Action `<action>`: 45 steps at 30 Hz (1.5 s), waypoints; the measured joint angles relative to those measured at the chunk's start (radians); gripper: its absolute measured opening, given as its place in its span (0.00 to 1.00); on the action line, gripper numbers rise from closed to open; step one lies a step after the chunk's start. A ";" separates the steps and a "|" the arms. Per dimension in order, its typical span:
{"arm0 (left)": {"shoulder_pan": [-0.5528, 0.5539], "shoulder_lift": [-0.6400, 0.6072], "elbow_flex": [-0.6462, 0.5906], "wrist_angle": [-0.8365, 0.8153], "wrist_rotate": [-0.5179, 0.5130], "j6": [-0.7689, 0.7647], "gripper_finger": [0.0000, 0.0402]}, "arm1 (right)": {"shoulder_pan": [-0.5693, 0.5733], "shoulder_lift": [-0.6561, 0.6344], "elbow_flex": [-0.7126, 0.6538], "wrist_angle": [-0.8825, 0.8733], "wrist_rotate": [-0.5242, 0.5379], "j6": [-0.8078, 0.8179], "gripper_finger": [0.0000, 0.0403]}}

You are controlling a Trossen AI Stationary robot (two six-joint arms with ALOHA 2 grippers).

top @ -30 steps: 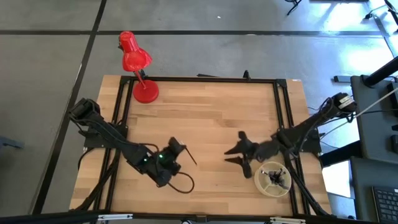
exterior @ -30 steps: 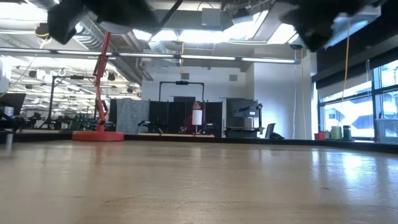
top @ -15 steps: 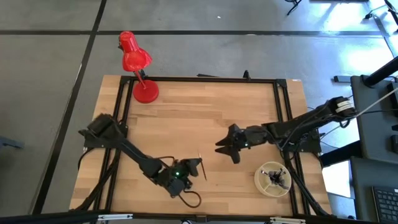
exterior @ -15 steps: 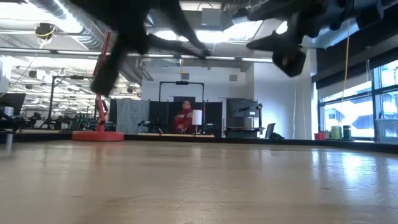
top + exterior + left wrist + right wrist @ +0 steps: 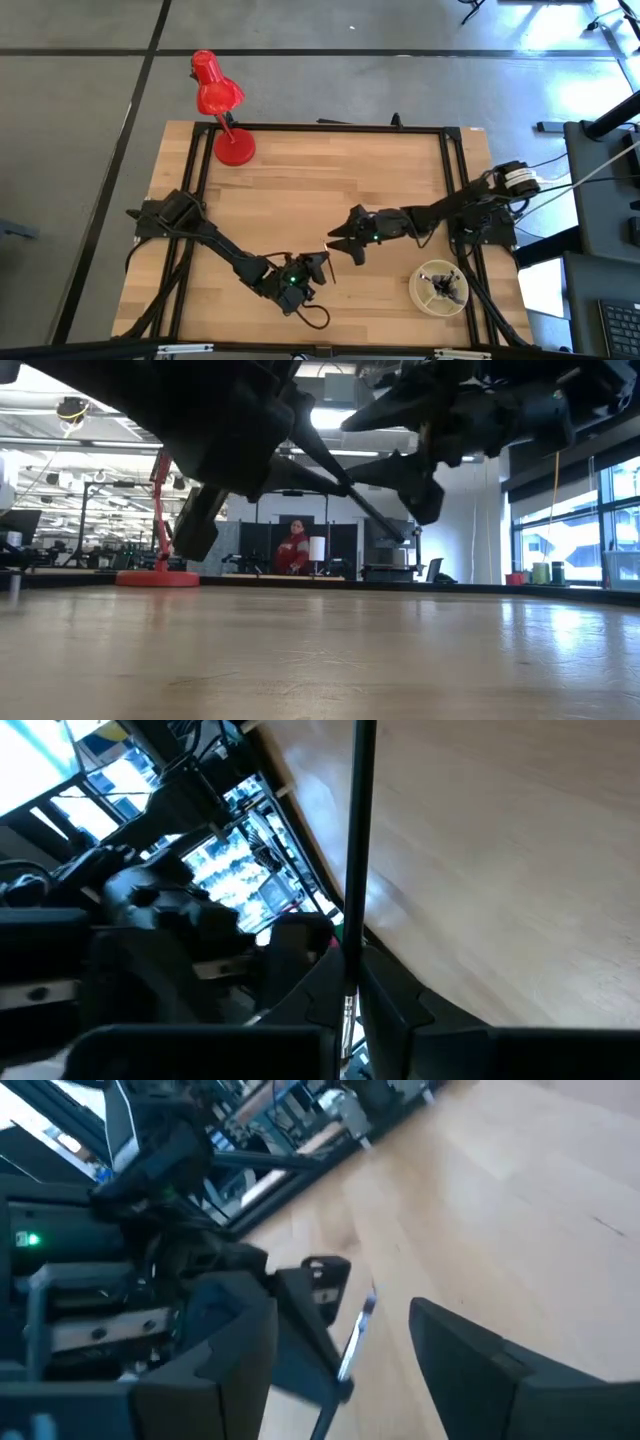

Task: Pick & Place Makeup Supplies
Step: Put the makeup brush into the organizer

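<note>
One makeup brush (image 5: 358, 840), a slim dark stick, is in my left gripper (image 5: 318, 262) over the table's near middle, lifted clear and pointing toward my right gripper (image 5: 341, 243). The right gripper is open; in the right wrist view its fingers stand on either side of the brush (image 5: 352, 1342) without touching it. Several more brushes stand in a pale round cup (image 5: 416, 287) at the near right. In the low view the brush (image 5: 350, 485) slants between both grippers, high above the wood. My left gripper pinches the brush between its two fingers near one end (image 5: 347, 1005), where a silvery section shows. The long dark part of the stick runs on past the fingertips, crosswise to the fingers. The brush is lifted clear of the table.
A red desk lamp (image 5: 220, 98) stands at the table's far left corner. A black frame (image 5: 330, 129) runs along the table's far and side edges. Bare wood (image 5: 330, 180) lies between lamp and grippers. A person in red (image 5: 293, 548) stands in the room behind.
My left gripper has carried the brush toward the near edge and to the right, turning so the stick points at the right gripper. My right gripper has moved left from beside the cup toward the left gripper, until its open fingers stand around the brush.
</note>
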 joint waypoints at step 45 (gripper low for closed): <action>0.075 -0.035 0.000 0.025 0.072 -1.321 0.22 | 0.388 -0.883 0.099 -1.212 0.354 -0.102 0.04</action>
